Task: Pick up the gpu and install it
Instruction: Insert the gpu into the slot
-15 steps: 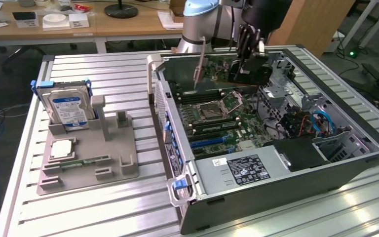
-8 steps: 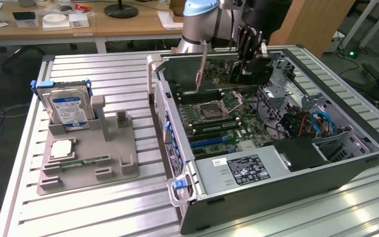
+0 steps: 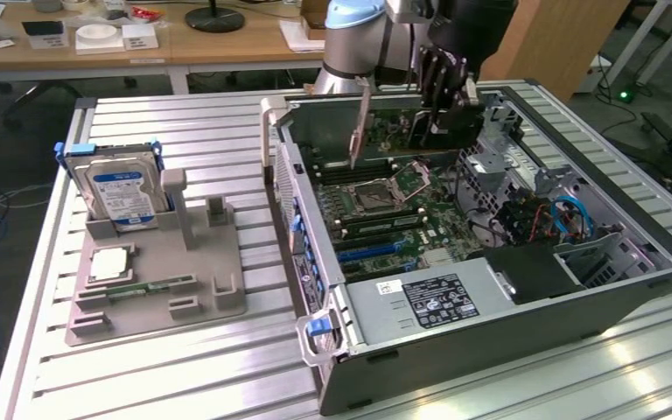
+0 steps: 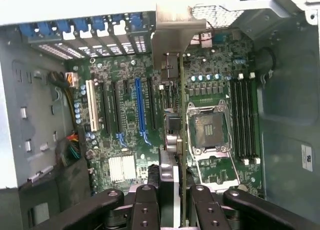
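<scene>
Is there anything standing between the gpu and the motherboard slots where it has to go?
Nothing visible does. The gripper holds the gpu edge-down above the open computer case, and the expansion slots on the motherboard lie bare, with no cable across them.

Exterior cam's up high, looking down across the bench (image 3: 137, 367) at the open case (image 3: 488, 346). Wrist cam's in close behind the end effector (image 4: 172, 192), probably facing straight into the same motherboard (image 4: 130, 120).
</scene>
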`<state>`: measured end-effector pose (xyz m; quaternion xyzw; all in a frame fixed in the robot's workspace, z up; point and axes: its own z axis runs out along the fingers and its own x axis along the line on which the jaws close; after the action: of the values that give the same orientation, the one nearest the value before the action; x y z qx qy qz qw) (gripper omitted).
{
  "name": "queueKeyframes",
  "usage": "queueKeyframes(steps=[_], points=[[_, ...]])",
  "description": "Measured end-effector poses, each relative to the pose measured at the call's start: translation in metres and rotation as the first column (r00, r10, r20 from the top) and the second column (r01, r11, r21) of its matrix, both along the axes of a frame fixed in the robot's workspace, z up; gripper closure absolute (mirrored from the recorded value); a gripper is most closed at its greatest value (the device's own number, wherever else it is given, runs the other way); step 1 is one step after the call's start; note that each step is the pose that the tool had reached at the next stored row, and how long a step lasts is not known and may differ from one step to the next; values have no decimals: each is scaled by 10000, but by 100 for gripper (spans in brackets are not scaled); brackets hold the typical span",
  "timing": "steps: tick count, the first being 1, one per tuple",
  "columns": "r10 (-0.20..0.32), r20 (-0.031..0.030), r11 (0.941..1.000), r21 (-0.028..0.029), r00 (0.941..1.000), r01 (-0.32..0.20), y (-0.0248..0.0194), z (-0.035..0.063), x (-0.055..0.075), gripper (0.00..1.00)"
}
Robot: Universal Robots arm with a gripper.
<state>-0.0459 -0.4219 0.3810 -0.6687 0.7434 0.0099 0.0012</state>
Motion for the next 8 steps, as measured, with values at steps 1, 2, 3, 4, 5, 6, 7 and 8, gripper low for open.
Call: queueKeyframes(steps=[1, 2, 3, 4, 5, 6, 7, 8], points=[[130, 0, 9999, -3, 9999, -130, 0, -5, 0, 72], [301, 1, 9995, -4, 9995, -301, 0, -11, 0, 72], [480, 1, 9988, -3, 9988, -480, 0, -17, 0, 72], [659, 0, 9978, -3, 9978, -659, 0, -22, -1, 72], [832, 0, 9965, -4, 9965, -832, 0, -25, -1, 72], [933, -1, 9956, -5, 9956, -933, 0, -27, -1, 72], [969, -1, 9953, -5, 9953, -969, 0, -29, -1, 72], [970, 1, 9953, -3, 9953, -970, 0, -32, 0, 72]])
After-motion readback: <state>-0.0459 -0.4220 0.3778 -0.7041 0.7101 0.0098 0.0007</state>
